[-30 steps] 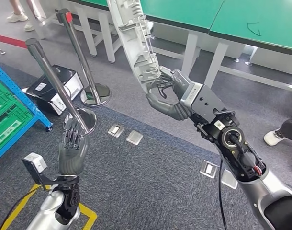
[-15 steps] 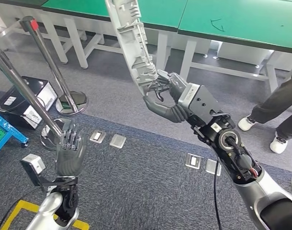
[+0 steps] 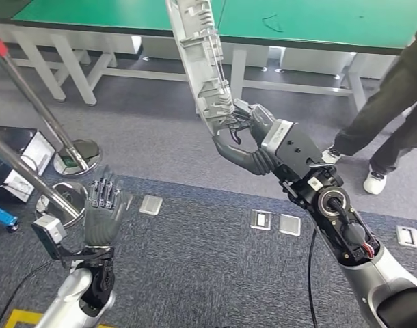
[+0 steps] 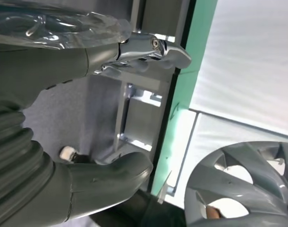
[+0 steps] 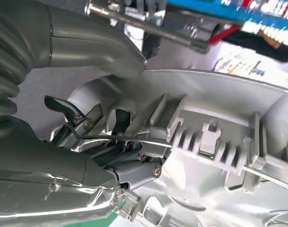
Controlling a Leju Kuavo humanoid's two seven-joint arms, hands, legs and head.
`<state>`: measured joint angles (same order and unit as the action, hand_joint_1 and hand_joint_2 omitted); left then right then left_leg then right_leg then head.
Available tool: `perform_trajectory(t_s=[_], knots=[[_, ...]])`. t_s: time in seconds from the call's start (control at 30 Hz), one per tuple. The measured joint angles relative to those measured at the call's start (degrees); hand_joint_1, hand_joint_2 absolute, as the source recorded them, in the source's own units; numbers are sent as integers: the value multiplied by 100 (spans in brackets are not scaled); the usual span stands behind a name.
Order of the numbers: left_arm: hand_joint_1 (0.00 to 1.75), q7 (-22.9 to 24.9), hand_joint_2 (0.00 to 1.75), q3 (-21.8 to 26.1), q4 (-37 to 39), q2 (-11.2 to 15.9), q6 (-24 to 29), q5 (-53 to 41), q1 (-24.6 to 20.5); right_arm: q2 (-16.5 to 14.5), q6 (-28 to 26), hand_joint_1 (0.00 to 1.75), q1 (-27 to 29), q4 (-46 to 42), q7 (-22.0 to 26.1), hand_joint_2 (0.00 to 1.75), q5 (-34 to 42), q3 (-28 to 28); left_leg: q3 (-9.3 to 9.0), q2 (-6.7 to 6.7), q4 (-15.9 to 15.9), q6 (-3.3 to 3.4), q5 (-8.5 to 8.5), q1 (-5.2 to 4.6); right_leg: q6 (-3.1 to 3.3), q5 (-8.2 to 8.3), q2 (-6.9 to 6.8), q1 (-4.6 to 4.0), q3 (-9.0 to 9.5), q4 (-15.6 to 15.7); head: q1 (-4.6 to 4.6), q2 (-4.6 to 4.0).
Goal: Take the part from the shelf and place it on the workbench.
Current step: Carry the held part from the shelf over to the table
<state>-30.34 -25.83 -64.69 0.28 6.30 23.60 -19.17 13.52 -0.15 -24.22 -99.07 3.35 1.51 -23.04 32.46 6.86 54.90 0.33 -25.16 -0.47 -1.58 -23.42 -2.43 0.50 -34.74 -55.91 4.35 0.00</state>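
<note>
**Right hand holds the curved grey part aloft**

The right hand (image 3: 243, 133) grips the lower end of the part (image 3: 201, 61), a long, curved, light-grey plastic moulding with ribs, clips and a thin wire (image 5: 128, 138). It rises through the upper centre of the frame, before the green workbench (image 3: 320, 20). The left hand (image 3: 103, 208), lower left, is empty, fingers apart.

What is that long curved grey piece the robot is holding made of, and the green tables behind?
The long curved grey part in the right hand looks like moulded plastic, matt, judging by its thin ribs and clips. The green-topped workbenches seem to have a smooth mat or laminate surface on white-painted legs, probably metal.
</note>
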Motion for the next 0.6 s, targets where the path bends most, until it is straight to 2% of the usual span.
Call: perform_trajectory(t_s=[0.03, 0.07, 0.1, 0.13, 0.17, 0.2, 0.23, 0.27, 0.3, 0.37, 0.4, 0.43, 0.5, 0.53, 0.6], knots=[[0, -1, 175, -1, 2, -2, -2, 3, -7, 0, -3, 175, 2, -2, 2, 175, 0, 3, 0, -18, 32, -34, -42, 14, 29, 12, 76, 3, 1, 9, -21, 0], [0, -3, 175, -1, 3, -3, -3, 5, -16, 0, -3, 175, 1, -3, 3, 175, 0, 6, 42, -118, 146, -66, -133, 33, 60, 27, 142, 10, 4, 19, -37, 0], [0, -5, 175, -1, 4, -4, -5, 5, -23, -1, -4, 175, -1, -5, 4, 175, 0, 7, 148, -274, 392, -91, -284, 51, 89, 42, 207, 21, 6, 28, -57, 0], [0, -6, 175, -1, 7, -3, -6, 5, -25, -1, -5, 175, -2, -7, 8, 175, 1, 4, 325, -459, 775, -106, -477, 65, 110, 52, 272, 25, -5, 30, -81, 0], [0, -7, 175, -1, 13, -1, -7, 6, -20, -2, -7, 175, -3, -7, 15, 175, 3, 1, 545, -580, 1215, -111, -661, 70, 129, 60, 343, 23, -16, 30, -100, 0], [0, -7, 175, -1, 21, 3, -8, 7, -10, -3, -9, 175, -2, -7, 25, 175, 5, -3, 745, -638, 1590, -109, -779, 70, 141, 66, 423, 17, -26, 30, -114, 0], [0, -7, 175, -1, 32, 6, -9, 7, -3, -4, -9, 175, -1, -7, 36, 175, 8, -6, 865, -662, 1785, -99, -792, 69, 148, 71, 506, 10, -31, 30, -121, 0], [0, -7, 175, -1, 41, 8, -11, 7, 1, -4, -9, 175, -1, -6, 44, 175, 10, -7, 867, -675, 1729, -78, -689, 68, 151, 76, 587, 4, -33, 30, -124, 0], [0, -7, 175, -1, 48, 9, -13, 7, 0, -4, -10, 175, -2, -5, 48, 175, 11, -7, 747, -709, 1431, -47, -490, 66, 150, 81, 671, 0, -33, 30, -125, 0], [0, -7, 175, -1, 51, 10, -13, 7, -15, -4, -12, 175, -4, -5, 54, 175, 11, -5, 352, -939, 561, 34, -81, 63, 135, 96, 822, 5, -43, 29, -128, 0], [0, -9, 175, -1, 51, 10, -13, 7, -27, -4, -14, 175, -6, -5, 62, 175, 11, -5, 203, -1036, 236, 62, 37, 56, 117, 107, 890, 14, -57, 28, -130, 0], [0, -11, 175, -1, 51, 11, -11, 8, -39, -4, -16, 175, -7, -5, 71, 175, 14, -4, 127, -1094, 69, 82, 78, 44, 91, 119, 951, 29, -74, 30, -131, 0], [0, -19, 175, -1, 51, 8, -2, 16, -57, -3, -18, 175, -6, -5, 87, 175, 18, -1, 98, -1000, 3, 109, 84, 24, 20, 151, 1079, 53, -101, 57, -134, 0], [0, -22, 175, -1, 51, 1, 5, 21, -66, -3, -16, 175, -1, -5, 91, 175, 20, 3, 74, -929, -41, 134, 104, 30, -8, 146, 1044, 52, -117, 49, -132, 0], [0, -33, 175, -1, 51, -21, 13, 26, -79, -2, -8, 175, -4, -2, 96, 175, 20, 11, 15, -783, -151, 185, 150, 53, -51, -24, 729, 24, -248, -209, -94, 0]])
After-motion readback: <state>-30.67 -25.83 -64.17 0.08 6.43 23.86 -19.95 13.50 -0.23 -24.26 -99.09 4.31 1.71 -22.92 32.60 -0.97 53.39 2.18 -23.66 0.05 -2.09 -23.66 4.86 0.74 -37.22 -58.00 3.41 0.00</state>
